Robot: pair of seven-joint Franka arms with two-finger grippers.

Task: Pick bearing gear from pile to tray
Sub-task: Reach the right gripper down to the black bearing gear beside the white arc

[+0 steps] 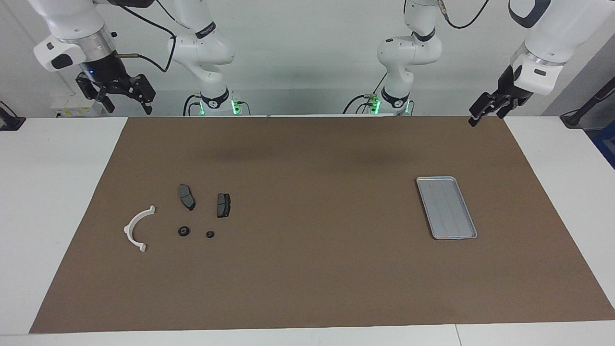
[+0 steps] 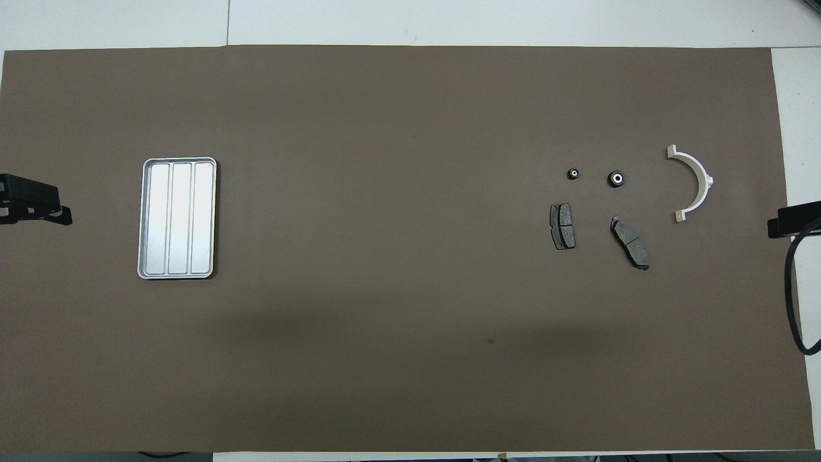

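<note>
Both pincers, right (image 1: pixel 126 98) and left (image 1: pixel 487 111), hang open and empty; nothing's begun. Next, the right must descend on a small black round bearing gear (image 1: pixel 183 231), the flat silver-grey metal tray (image 1: pixel 446 207) lying well apart.

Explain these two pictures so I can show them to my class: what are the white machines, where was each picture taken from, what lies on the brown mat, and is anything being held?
Two white robot arms stand at a table. One camera faces them; the other looks down from above their end. The left gripper and right gripper hang raised, open, holding nothing. On the mat lie an empty metal tray and scattered parts: a white curved bracket, two brake pads, two black round pieces.
</note>
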